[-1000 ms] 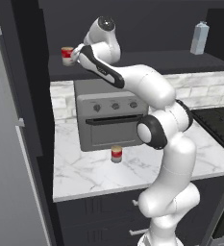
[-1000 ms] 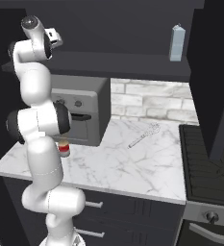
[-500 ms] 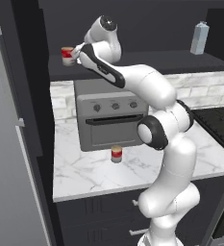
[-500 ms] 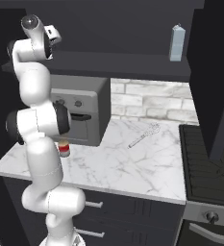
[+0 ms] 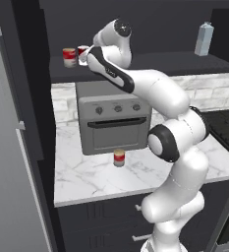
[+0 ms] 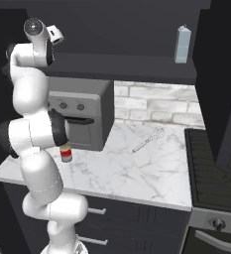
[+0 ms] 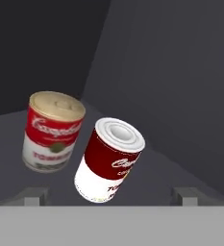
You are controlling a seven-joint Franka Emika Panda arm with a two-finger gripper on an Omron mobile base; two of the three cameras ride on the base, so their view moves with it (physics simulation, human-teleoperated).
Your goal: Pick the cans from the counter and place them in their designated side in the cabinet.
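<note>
we see the gripper (image 7: 108, 194) released, its fingertips (image 7: 32, 196) standing wide to either side of a red and white can (image 7: 109, 166) on the cabinet shelf (image 5: 150, 64), without touching it. a second red and white can (image 7: 52, 130) stands just beside it, at the shelf's left end in the left base view. a red can with a tan band (image 5: 119, 158) stands on the counter (image 5: 86, 179), just in front of the grey toaster oven (image 5: 113, 118).
</note>
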